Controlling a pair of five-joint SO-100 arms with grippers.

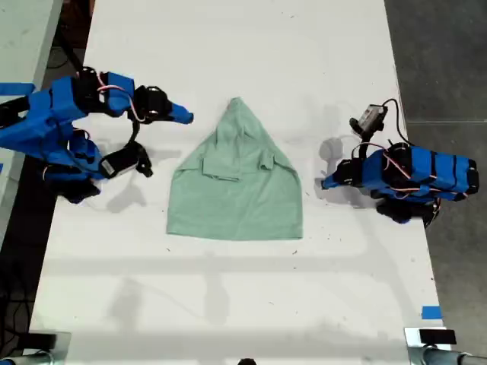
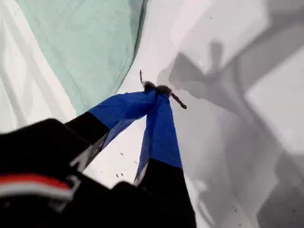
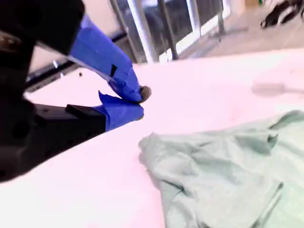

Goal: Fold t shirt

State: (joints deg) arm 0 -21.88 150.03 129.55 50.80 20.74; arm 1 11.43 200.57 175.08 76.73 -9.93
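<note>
In the exterior view, the t shirt (image 1: 234, 179) lies mid-table (image 1: 228, 304), both sleeves folded in to a point; I judge the lengthwise folds remain.

The first wrist view shows my first gripper (image 2: 156, 89), jaws pressed together, just beside the hem.

In the second wrist view, my second gripper (image 3: 137, 102), nearly closed on nothing, hovers near the pointed end (window frames (image 3: 156, 28) beyond).

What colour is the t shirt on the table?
Pale mint green and plain, the t shirt shows best in the exterior view.
</note>
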